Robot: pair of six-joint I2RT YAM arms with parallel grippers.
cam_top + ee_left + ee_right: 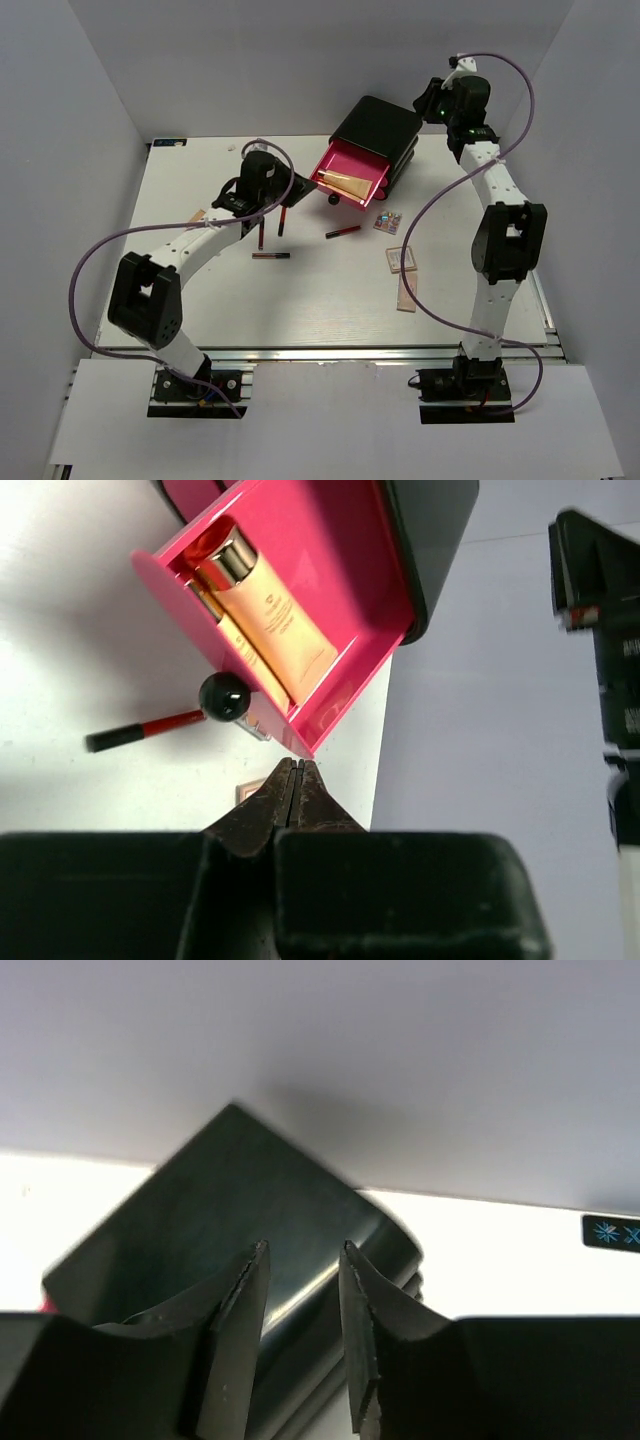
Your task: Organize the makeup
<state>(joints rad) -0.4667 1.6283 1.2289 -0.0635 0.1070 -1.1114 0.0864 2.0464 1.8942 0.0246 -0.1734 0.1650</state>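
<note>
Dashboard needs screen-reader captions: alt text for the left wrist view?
The left gripper, shut and empty, points at an open pink drawer holding a beige tube. A red-and-black pencil lies on the white table by the drawer's black knob.

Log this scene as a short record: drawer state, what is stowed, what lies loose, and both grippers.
drawer: pink drawer of the black box, pulled open
stowed: beige tube with a gold cap, lying in the pink drawer
loose on the white table: red-and-black pencil, dark pencil, square beige palette, among others
left gripper: shut, holding nothing, close to the drawer's front
right gripper: open, holding nothing, by the black box
</note>
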